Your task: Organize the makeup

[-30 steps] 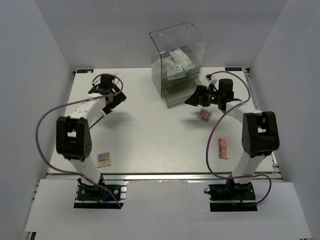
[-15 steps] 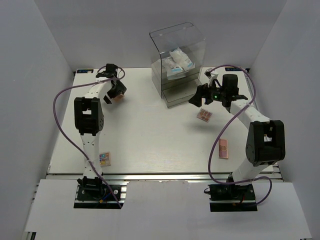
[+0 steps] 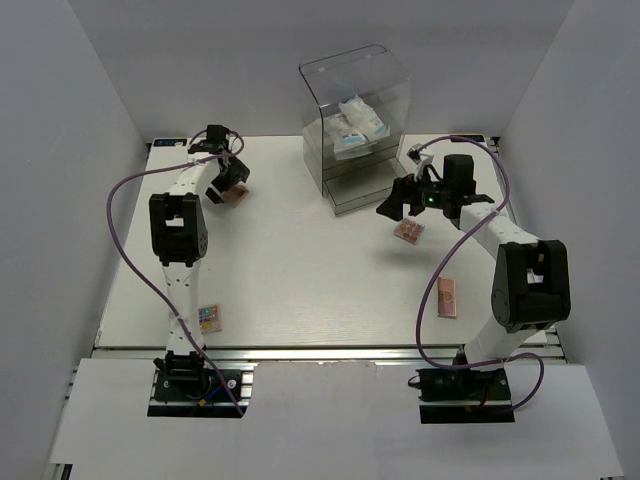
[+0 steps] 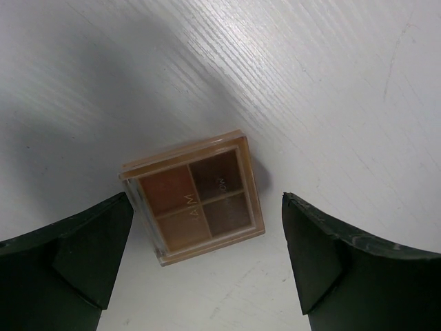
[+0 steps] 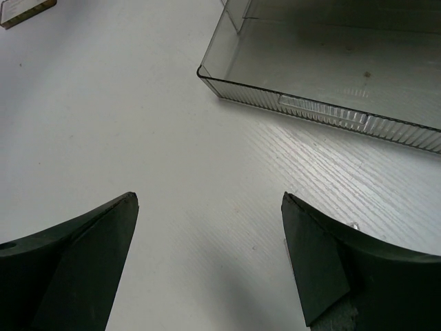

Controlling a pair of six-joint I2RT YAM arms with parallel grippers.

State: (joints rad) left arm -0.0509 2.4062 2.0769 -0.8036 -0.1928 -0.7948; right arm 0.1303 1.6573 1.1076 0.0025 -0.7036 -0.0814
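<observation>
My left gripper (image 3: pixel 231 180) is open at the far left of the table, just above a square tan palette (image 3: pixel 237 196). In the left wrist view the palette (image 4: pixel 193 196), with four brown pans, lies flat between my open fingers, untouched. My right gripper (image 3: pixel 393 206) is open and empty, with bare table between its fingers (image 5: pixel 83 241). It hovers in front of the open clear drawer (image 5: pixel 324 76). A pink square palette (image 3: pixel 408 231) lies just near of it. A rectangular palette (image 3: pixel 447 297) lies at the near right and a small square palette (image 3: pixel 208 317) at the near left. Two white packets (image 3: pixel 356 124) sit inside the acrylic box. No tan bottles show.
The tall clear acrylic box (image 3: pixel 385 70) stands at the back centre, its lower drawer (image 3: pixel 362 192) pulled out toward the right gripper. Grey walls close in the left, right and back sides. Purple cables loop beside both arms.
The left arm has stretched toward the far left, its gripper settling over the tan palette. The right gripper has shifted slightly, staying in front of the drawer. Both stay open.
</observation>
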